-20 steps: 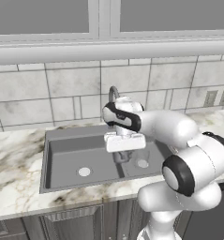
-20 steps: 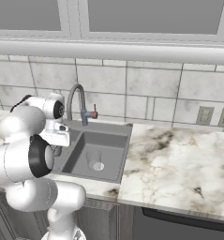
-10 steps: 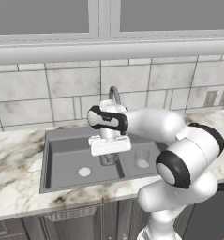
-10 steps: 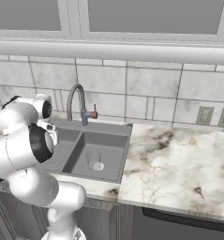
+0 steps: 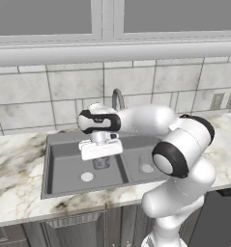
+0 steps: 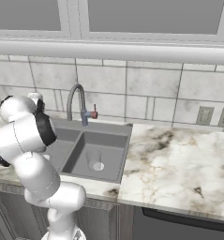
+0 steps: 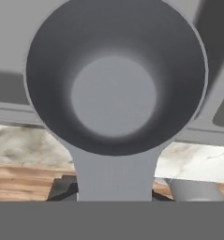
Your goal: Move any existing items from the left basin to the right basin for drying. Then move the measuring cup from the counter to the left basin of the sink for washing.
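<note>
A white robot arm is reaching over a dark grey double sink [image 5: 59, 181] set in a white marble-look counter [image 6: 179, 159]. Its gripper [image 5: 101, 162] is hanging above the left basin [image 5: 68, 166], clenched on the measuring cup [image 7: 114, 79], a small opaque dark grey round cup whose open bowl is facing the hand camera, with its flat handle running down between the fingers. The cup is looking light, rigid and smooth, so the handle is probably the safest hold, though it could slip or swivel there. The clear drinking glass [image 6: 93, 159] is standing upright in the right basin [image 6: 101, 152], near its white drain, looking fragile and slippery
</note>
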You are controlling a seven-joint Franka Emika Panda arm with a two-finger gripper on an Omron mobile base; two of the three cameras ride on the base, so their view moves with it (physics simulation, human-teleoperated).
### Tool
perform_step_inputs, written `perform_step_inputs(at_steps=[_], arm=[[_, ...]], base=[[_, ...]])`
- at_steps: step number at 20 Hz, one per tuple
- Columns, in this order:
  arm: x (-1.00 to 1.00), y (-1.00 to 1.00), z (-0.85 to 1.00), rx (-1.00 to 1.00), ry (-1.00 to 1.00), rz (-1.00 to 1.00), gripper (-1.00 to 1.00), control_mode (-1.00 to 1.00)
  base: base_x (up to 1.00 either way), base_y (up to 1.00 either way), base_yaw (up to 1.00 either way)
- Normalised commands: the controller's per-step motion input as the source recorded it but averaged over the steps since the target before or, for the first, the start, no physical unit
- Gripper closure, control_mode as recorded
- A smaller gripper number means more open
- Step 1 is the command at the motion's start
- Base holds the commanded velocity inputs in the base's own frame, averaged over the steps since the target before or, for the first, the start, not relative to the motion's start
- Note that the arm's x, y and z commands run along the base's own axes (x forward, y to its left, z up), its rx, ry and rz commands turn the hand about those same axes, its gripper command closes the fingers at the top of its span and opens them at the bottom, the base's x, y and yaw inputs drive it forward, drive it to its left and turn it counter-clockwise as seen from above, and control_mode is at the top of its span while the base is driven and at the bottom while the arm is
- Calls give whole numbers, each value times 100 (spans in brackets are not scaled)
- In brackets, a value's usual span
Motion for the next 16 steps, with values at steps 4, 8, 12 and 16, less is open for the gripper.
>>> perform_step_inputs(at_steps=[4, 8, 12, 16], arm=[[33, 21, -15, -5, 0, 0, 100, -100], [35, 18, -24, -4, 1, 0, 100, -100], [35, 20, -26, -4, 2, 0, 100, -100], [34, 19, -33, -5, 0, 0, 100, -100]], base=[[0, 0, 0], [0, 0, 0], [0, 0, 0], [0, 0, 0]])
